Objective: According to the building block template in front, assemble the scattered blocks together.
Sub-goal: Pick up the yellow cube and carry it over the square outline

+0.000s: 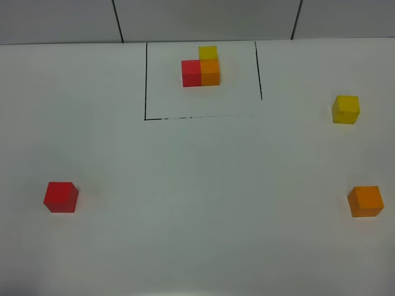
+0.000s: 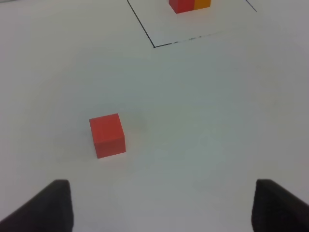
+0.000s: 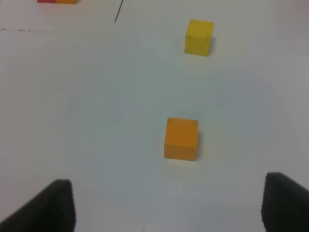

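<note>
Above the white table [image 1: 185,246], the left gripper [image 2: 161,208] and right gripper [image 3: 166,208] both hold nothing, fingers spread wide. Inside the black rectangle [image 1: 145,80] at the far middle sits the building block template [image 1: 201,66]. The red cube [image 1: 60,197] lies near-left, the yellow cube [image 1: 345,109] and orange cube [image 1: 365,201] by the right edge.

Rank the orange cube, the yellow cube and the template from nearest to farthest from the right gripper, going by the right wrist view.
1. Orange cube: nearest, just ahead of the open right gripper.
2. Yellow cube: beyond the orange one, also on the right side.
3. Building block template: farthest, off toward the middle, barely in view.
</note>
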